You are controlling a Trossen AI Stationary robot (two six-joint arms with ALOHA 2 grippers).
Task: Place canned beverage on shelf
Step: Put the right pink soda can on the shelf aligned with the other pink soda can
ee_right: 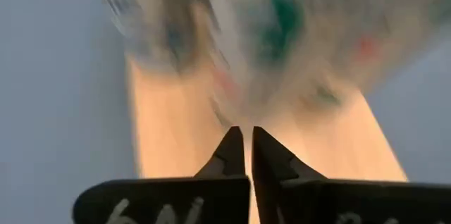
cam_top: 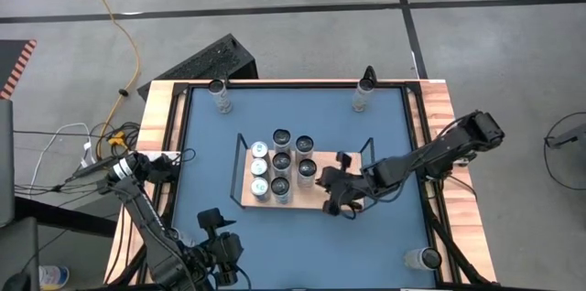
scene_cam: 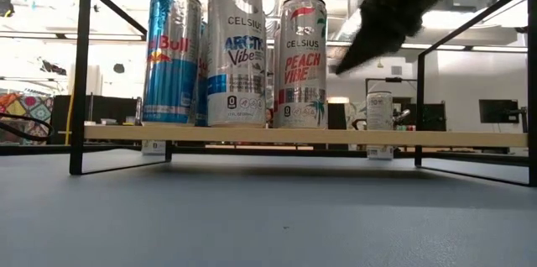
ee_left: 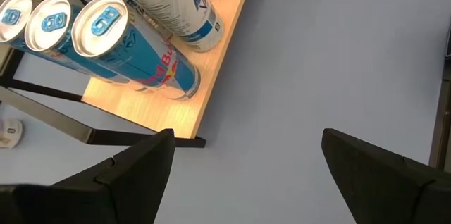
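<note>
The shelf (cam_top: 352,167) is a light-wood board in a black wire frame at the middle of the blue table. Several cans stand upright on its left half (cam_top: 281,160). The low view shows a Red Bull can (scene_cam: 172,57), an Arctic Vibe can (scene_cam: 237,44) and a Peach Vibe can (scene_cam: 302,61). My right gripper (cam_top: 325,186) is shut and empty. It hangs over the shelf's bare right part just right of the cans, and shows in the low view (scene_cam: 340,70) and in its wrist view (ee_right: 248,146). My left gripper (cam_top: 218,236) is open and empty near the table's near-left side (ee_left: 246,139).
Single cans stand on the table at the far left (cam_top: 218,90), the far right (cam_top: 362,99) and the near right corner (cam_top: 421,257). The shelf's raised end rails (scene_cam: 84,74) stand at both ends. Bare blue tabletop (cam_top: 302,236) lies in front of the shelf.
</note>
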